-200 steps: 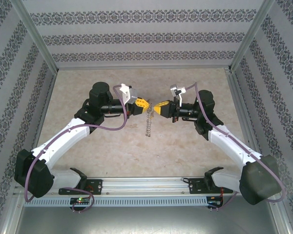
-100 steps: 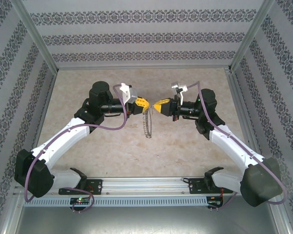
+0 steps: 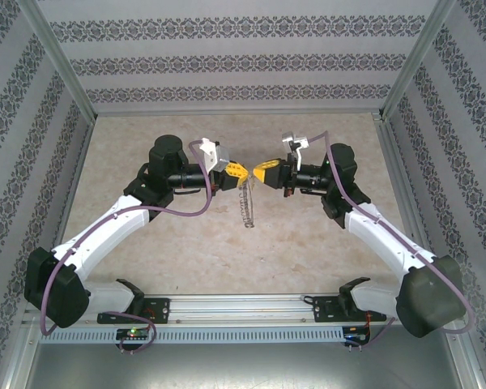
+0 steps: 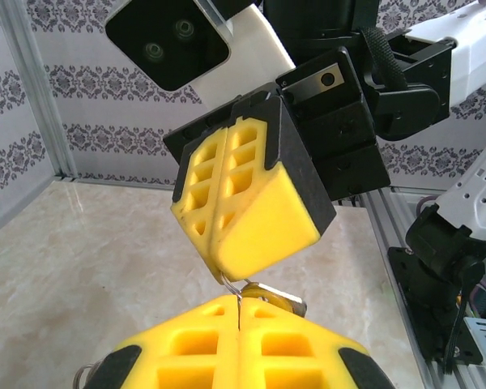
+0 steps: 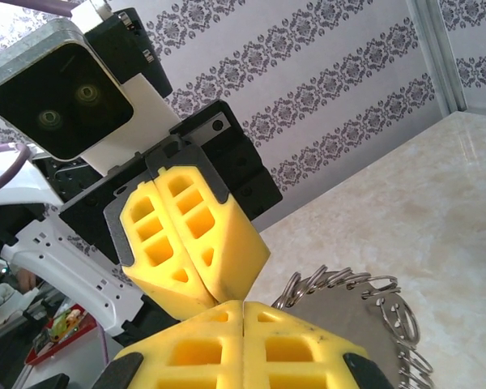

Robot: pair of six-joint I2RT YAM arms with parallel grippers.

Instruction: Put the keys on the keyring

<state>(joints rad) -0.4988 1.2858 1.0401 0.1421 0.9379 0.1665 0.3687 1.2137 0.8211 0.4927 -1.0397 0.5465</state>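
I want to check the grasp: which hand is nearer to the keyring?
Left, slightly. The keyring hangs just below the left hand, its wire running between those shut fingertips; the right hand, also shut, meets them from the opposite side.

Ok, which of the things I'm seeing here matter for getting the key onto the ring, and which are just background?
Part of the job:
- keyring, hanging below the two fingertips
- left gripper, shut on the ring's wire
- right gripper, shut, tip close to the left one

Just there:
- marble-look table
- patterned walls
- metal rail at the near edge
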